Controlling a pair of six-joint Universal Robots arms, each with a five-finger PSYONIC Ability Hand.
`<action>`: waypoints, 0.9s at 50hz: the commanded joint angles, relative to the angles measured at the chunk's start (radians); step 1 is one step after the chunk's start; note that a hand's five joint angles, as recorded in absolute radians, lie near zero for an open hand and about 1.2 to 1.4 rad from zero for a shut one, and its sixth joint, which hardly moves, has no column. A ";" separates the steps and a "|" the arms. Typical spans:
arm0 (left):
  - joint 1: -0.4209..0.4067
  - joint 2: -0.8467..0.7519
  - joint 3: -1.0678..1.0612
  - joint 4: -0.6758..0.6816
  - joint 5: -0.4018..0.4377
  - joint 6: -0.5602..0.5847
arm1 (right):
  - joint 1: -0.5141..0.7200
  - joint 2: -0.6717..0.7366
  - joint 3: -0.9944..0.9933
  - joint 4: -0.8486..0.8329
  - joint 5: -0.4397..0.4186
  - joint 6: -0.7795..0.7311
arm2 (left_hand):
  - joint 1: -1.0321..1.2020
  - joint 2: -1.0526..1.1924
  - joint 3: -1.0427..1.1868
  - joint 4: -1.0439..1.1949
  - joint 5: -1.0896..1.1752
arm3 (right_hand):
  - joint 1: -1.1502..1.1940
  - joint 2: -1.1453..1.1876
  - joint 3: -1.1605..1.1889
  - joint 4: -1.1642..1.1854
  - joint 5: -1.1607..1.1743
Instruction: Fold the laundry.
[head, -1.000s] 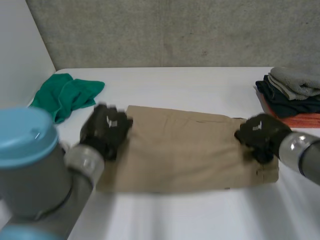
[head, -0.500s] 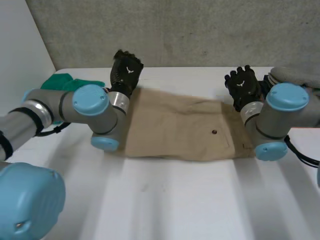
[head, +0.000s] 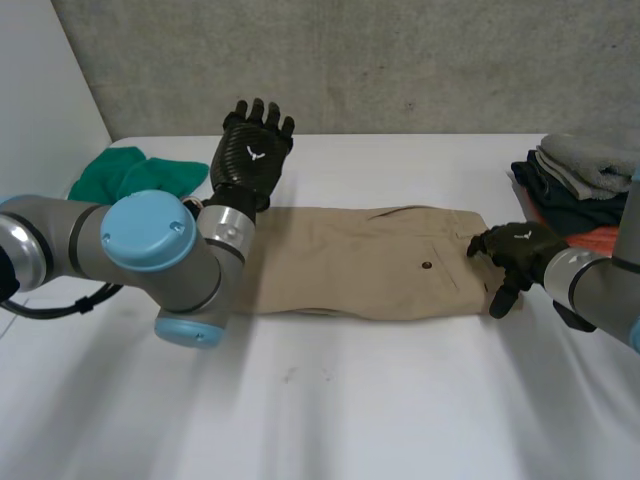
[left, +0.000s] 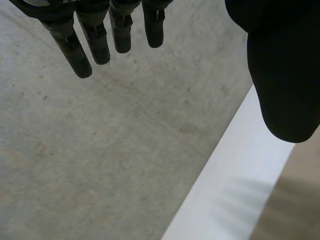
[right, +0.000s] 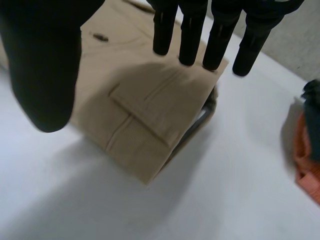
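Tan trousers (head: 370, 262) lie folded into a long flat band across the middle of the white desk (head: 350, 400), with a small dark button (head: 427, 266) showing towards their right end. My left hand (head: 250, 155) is lifted off the cloth over the trousers' far left corner, fingers straight and spread wide, holding nothing; from its wrist the fingers (left: 80, 45) point at the grey concrete wall (left: 100, 150). My right hand (head: 515, 250) is at the trousers' right end, fingers straight and apart, thumb out to the side, gripping nothing; from its wrist the fingertips (right: 190, 35) hang over the stitched end corner of the cloth (right: 150, 120), and I cannot tell whether they touch it. A crumpled green cloth (head: 130, 185) lies beyond my left arm, and a stack of folded clothes (head: 585, 190) sits at the desk's far right.
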 joint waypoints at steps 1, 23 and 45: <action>-0.027 0.041 -0.036 -0.036 0.002 -0.092 | -0.002 0.091 -0.007 -0.132 0.038 -0.012 | -0.016 -0.025 -0.032 -0.026 -0.048 | 0.962 0.963 0.969 0.970 0.964; -0.004 0.258 -0.173 -0.139 0.002 -0.198 | 0.097 -0.161 0.074 -0.286 0.135 -0.446 | -0.016 -0.025 -0.032 -0.026 -0.048 | 0.965 0.965 0.971 0.973 0.966; 0.052 0.390 -0.237 -0.154 -0.118 -0.316 | 0.518 0.063 -0.030 -0.433 -0.213 -0.471 | -0.016 -0.025 -0.032 -0.026 -0.048 | -0.257 -0.256 -0.250 -0.249 -0.255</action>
